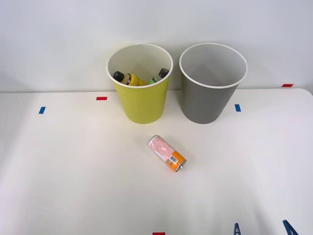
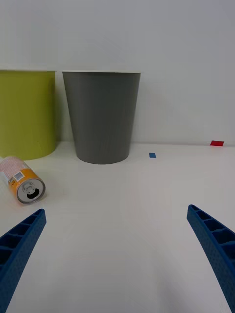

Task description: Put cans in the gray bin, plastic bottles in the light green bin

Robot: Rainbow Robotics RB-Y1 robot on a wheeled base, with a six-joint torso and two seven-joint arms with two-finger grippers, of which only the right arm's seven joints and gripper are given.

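Note:
A small can (image 1: 167, 152) lies on its side on the white table, pink-and-white at one end and orange at the other; the wrist view looks at its silver end (image 2: 22, 180). Behind it stand the light green bin (image 1: 141, 100) (image 2: 27, 115) and, to its right, the gray bin (image 1: 210, 98) (image 2: 102, 117). Two dark-capped plastic bottles lie inside the light green bin: a yellow one (image 1: 127, 78) and a green-labelled one (image 1: 159, 75). My right gripper (image 1: 262, 229) (image 2: 117, 244) is open at the table's near right edge, well short of the can, with nothing between its blue fingers.
Small red tape marks (image 1: 101, 98) and blue tape marks (image 1: 237, 107) dot the white table (image 1: 73, 171). A white wall rises right behind the bins. Open tabletop lies between my gripper and the can.

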